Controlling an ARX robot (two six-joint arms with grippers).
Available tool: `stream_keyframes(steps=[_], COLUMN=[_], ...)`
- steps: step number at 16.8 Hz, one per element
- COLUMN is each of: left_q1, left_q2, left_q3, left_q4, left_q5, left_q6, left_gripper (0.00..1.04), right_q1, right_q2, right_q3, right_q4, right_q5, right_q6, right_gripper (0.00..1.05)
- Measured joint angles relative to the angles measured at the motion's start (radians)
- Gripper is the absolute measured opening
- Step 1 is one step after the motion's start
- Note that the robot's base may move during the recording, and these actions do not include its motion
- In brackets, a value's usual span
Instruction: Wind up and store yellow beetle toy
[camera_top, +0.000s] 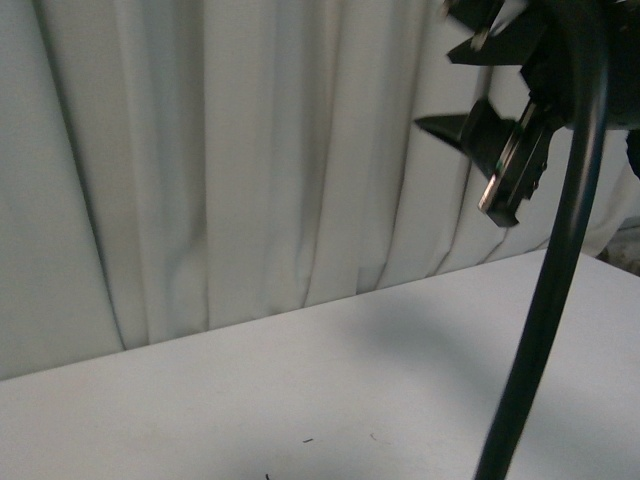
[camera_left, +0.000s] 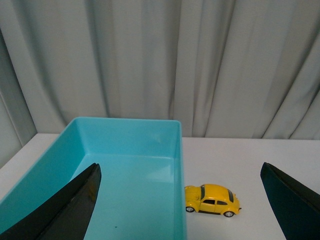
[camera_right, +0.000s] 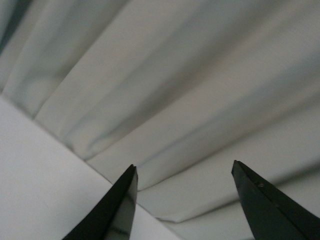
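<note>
Two claws, both spread wide, both holding nothing. Take the left claw first: its dark fingers stand far apart, and it hangs above the white tabletop, looking forward and a little down.

Just ahead of it, under the gap, lies an open teal bin. One long wall of the bin runs straight away from the claw, about through the middle of the gap. On the outer side of that wall stands the beetle, right against it or a hair off, I cannot tell which. It is upright on its wheels, side-on to the claw, with one end toward the wall. So it sits on the bare tabletop outside the bin, ahead of the claw and within the span of its fingers, nearer one finger than the other. Beyond bin and beetle, a pale pleated curtain closes off the far edge of the tabletop.

Over on the other side, the right claw is raised well above the tabletop, its fingers parted. A black cable drops from the arm toward the near edge, closer to me than the claw itself. The fingertips point across toward the left arm's side. Past them there is a strip of tabletop below, then the curtain.
</note>
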Motion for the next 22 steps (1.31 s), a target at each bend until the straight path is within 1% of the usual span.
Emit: stream_keyframes(steps=[1, 2, 3, 4, 5, 7, 8, 9, 15, 17, 18, 19, 22], left_q1=[0.0, 0.0, 0.0, 0.0, 0.0, 0.0, 0.0, 0.0, 0.0, 0.0, 0.0, 0.0, 0.0], left_q2=[0.0, 0.0, 0.0, 0.0, 0.0, 0.0, 0.0, 0.0, 0.0, 0.0, 0.0, 0.0, 0.0], left_q3=[0.0, 0.0, 0.0, 0.0, 0.0, 0.0, 0.0, 0.0, 0.0, 0.0, 0.0, 0.0, 0.0], left_q4=[0.0, 0.0, 0.0, 0.0, 0.0, 0.0, 0.0, 0.0, 0.0, 0.0, 0.0, 0.0, 0.0], left_q5=[0.002, 0.003, 0.002, 0.003, 0.001, 0.003, 0.002, 0.002, 0.002, 0.002, 0.002, 0.002, 0.003], left_q6=[0.0, 0.0, 0.0, 0.0, 0.0, 0.0, 0.0, 0.0, 0.0, 0.0, 0.0, 0.0, 0.0], left_gripper=[0.98, 0.98, 0.98, 0.98, 0.98, 0.98, 0.98, 0.98, 0.98, 0.98, 0.98, 0.98, 0.98], right_q1=[0.014, 0.027, 0.06, 0.092, 0.103, 0.101, 0.101, 0.101, 0.101, 0.101, 0.101, 0.101, 0.101], right_q2=[-0.107, -0.175, -0.213, -0.23, -0.246, -0.332, -0.424, -0.502, -0.661, -0.697, -0.7, -0.719, -0.742], right_q3=[-0.087, -0.15, -0.203, -0.254, -0.295, -0.373, -0.453, -0.49, -0.545, -0.555, -0.577, -0.582, -0.582], right_q4=[0.063, 0.088, 0.1, 0.104, 0.107, 0.119, 0.094, 0.064, -0.042, -0.064, -0.019, -0.067, -0.077], right_q5=[0.092, 0.109, 0.164, 0.176, 0.172, 0.182, 0.182, 0.182, 0.182, 0.182, 0.182, 0.182, 0.182], right_q6=[0.286, 0.463, 0.613, 0.685, 0.728, 0.774, 0.787, 0.787, 0.788, 0.789, 0.789, 0.79, 0.79], right_gripper=[0.47, 0.36, 0.25, 0.15, 0.04, 0.02, 0.02, 0.02, 0.02, 0.02, 0.02, 0.02, 0.02])
